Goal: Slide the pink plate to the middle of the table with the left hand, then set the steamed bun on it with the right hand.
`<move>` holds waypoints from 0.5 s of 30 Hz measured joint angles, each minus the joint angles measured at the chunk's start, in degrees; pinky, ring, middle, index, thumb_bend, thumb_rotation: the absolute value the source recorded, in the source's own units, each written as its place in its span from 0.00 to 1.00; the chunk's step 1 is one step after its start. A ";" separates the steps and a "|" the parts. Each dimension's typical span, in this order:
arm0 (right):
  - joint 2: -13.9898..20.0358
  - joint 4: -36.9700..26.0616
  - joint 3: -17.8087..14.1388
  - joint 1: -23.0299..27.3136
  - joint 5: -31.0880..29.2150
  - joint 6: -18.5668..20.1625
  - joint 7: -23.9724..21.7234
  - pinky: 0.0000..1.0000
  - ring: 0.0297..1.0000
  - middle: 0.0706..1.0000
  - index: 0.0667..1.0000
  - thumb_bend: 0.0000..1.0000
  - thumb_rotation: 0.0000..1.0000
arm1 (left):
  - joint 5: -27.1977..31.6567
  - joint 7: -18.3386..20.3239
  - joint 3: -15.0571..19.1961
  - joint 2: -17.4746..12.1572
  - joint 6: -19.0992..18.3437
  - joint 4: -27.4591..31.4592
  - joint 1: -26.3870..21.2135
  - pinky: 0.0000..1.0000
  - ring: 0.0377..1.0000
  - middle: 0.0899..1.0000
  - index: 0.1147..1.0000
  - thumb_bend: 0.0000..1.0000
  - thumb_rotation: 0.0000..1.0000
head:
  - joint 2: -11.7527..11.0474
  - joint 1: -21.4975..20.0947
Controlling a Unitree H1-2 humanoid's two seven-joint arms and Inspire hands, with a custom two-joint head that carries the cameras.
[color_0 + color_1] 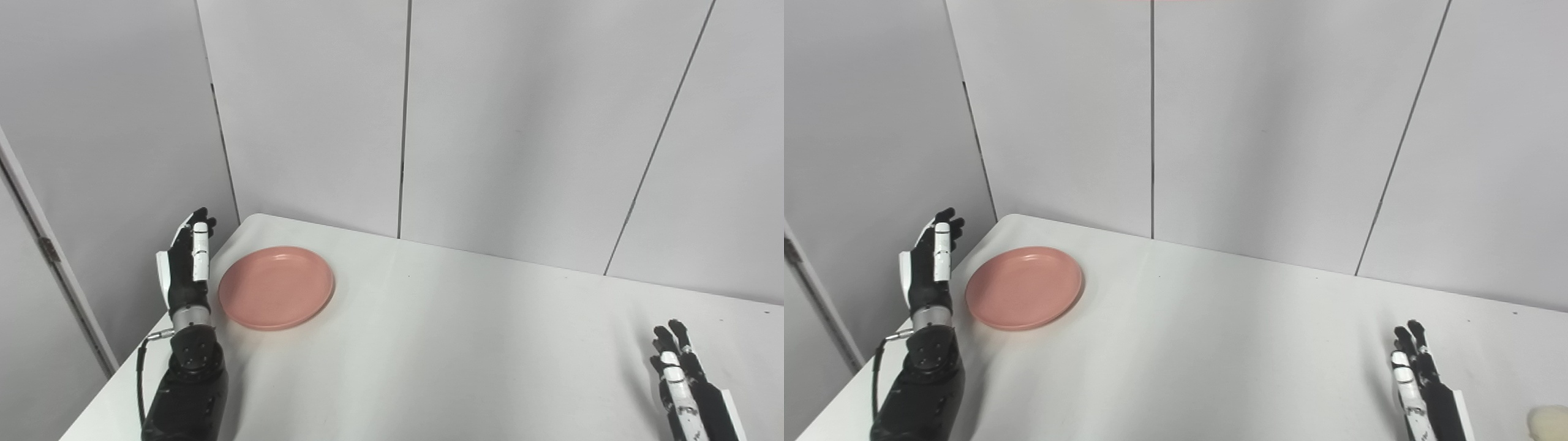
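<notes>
Grey wall panels are backing a white surface [465,343], with the pink plate [276,287] lying just to the right of the left hand [185,269].

Left hand is standing edge-up beside the plate's near-left rim, fingers straight and empty, so a push to the right looks due. Right hand [1421,383] is resting well apart, fingers extended and holding nothing, with the steamed bun [1549,422] sitting just to its right.

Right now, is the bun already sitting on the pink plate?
No, the pink plate is bare at the table's far left, while the steamed bun lies at the near right edge beside the right hand.
</notes>
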State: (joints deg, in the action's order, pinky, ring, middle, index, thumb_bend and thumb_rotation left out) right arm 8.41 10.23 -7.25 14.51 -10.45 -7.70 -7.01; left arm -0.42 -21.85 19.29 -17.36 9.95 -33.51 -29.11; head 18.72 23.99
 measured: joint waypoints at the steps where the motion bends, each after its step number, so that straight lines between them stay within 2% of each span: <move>1: 0.04 0.03 0.00 0.01 -0.01 -0.01 -0.03 1.00 0.98 0.95 0.98 0.55 0.76 | 0.10 -0.04 0.14 -0.21 0.13 -0.50 -0.01 0.81 0.80 0.77 0.75 0.64 1.00 | -0.09 0.09; 5: 0.13 0.19 -0.04 0.09 -0.18 -0.07 -0.14 1.00 0.98 0.95 0.97 0.56 0.76 | 0.82 0.03 0.68 -0.91 0.21 -2.89 -0.06 0.81 0.80 0.78 0.77 0.67 1.00 | 0.00 0.18; 8: 0.14 0.33 -0.05 0.16 -0.09 -0.19 -0.02 1.00 0.97 0.94 0.97 0.56 0.76 | 1.95 1.69 0.68 -1.27 -0.56 -3.29 -0.02 0.80 0.80 0.78 0.77 0.69 1.00 | -0.09 0.35; 15: 0.11 0.64 -0.17 0.31 0.09 -1.59 0.04 1.00 0.96 0.93 0.96 0.55 0.76 | 3.25 7.09 -1.13 -2.13 -7.42 -1.58 0.03 0.84 0.82 0.79 0.77 0.72 1.00 | -0.18 0.27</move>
State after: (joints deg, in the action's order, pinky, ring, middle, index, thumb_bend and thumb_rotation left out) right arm 8.52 10.86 -7.43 14.82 -10.37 -9.29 -6.97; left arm 2.83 -14.77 18.16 -19.49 2.53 -35.10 -29.08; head 18.54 24.26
